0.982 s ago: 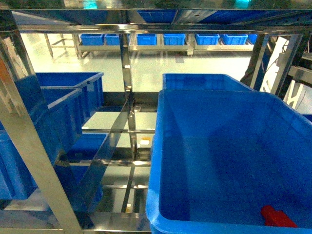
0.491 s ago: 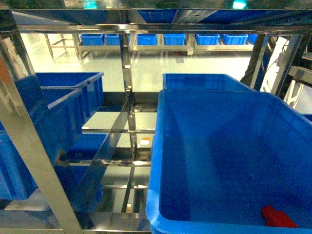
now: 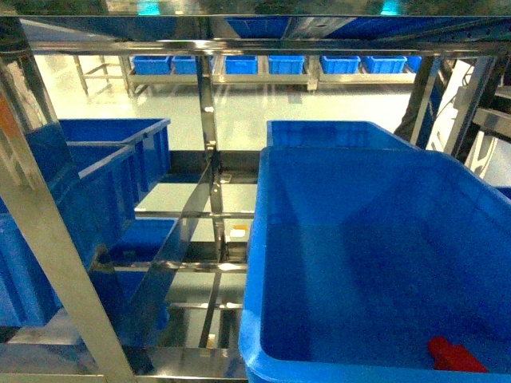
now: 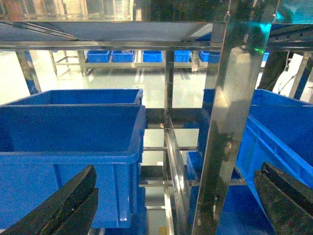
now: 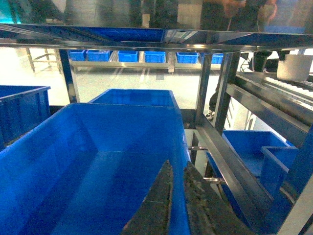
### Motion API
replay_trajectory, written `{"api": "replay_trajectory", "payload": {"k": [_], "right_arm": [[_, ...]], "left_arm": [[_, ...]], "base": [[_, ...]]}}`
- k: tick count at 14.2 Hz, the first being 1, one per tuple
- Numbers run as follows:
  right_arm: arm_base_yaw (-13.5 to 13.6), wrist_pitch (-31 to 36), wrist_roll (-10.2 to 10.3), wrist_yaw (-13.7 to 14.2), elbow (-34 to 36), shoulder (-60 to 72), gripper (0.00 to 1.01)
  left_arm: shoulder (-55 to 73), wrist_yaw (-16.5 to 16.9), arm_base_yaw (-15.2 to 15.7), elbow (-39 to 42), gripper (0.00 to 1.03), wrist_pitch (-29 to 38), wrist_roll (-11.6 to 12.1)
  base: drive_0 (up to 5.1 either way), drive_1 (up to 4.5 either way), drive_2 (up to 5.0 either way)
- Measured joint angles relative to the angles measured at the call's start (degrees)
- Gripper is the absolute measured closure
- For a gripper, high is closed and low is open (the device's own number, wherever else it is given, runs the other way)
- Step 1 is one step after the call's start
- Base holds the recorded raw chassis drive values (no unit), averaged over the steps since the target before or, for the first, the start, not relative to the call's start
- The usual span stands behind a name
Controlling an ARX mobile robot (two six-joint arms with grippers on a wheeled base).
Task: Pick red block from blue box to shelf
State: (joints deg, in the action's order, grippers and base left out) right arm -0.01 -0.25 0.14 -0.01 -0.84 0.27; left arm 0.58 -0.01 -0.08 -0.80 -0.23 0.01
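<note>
The red block [image 3: 453,357] lies on the floor of a large royal-blue crate [image 3: 257,239], near its front right corner. The crate stands on the steel shelf [image 3: 209,120]. The blue box is in view. In its wrist view my right gripper [image 5: 178,164] hovers over the crate's right wall [image 5: 177,122], fingers shut to a thin slit with nothing held. My left gripper [image 4: 177,169] is open wide with nothing between its fingers, facing a shelf upright [image 4: 230,122]. Neither gripper shows in the head view.
Another blue crate [image 3: 335,132] stands behind the large one. More crates [image 3: 104,171] fill the left bay, and one [image 4: 68,127] is close ahead of my left gripper. Smaller crates [image 5: 249,144] sit lower right. Steel crossbars [image 3: 192,215] span the gap between the bays.
</note>
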Motion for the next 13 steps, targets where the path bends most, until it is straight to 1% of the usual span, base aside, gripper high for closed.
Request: {"api": "replay_trajectory", "payload": {"k": [1,2,6,7,8,9,13], "right_arm": [[0.0,0.0,0.0,0.0,0.0,0.0,0.87],[0.0,0.0,0.0,0.0,0.0,0.0,0.72],[0.0,0.0,0.0,0.0,0.0,0.0,0.21],[0.0,0.0,0.0,0.0,0.0,0.0,0.1],[0.0,0.0,0.0,0.0,0.0,0.0,0.01],[0.0,0.0,0.0,0.0,0.0,0.0,0.04],[0.0,0.0,0.0,0.0,0.0,0.0,0.03]], "left_arm": [[0.0,0.0,0.0,0.0,0.05,0.0,0.0],[0.0,0.0,0.0,0.0,0.05,0.0,0.0],[0.0,0.0,0.0,0.0,0.05,0.0,0.0],[0.0,0.0,0.0,0.0,0.05,0.0,0.0],[0.0,0.0,0.0,0.0,0.05,0.0,0.0],[0.0,0.0,0.0,0.0,0.05,0.0,0.0],[0.0,0.0,0.0,0.0,0.05,0.0,0.0]], "base": [[0.0,0.0,0.0],[0.0,0.0,0.0],[0.0,0.0,0.0],[0.0,0.0,0.0],[0.0,0.0,0.0],[0.0,0.0,0.0],[0.0,0.0,0.0]]}}
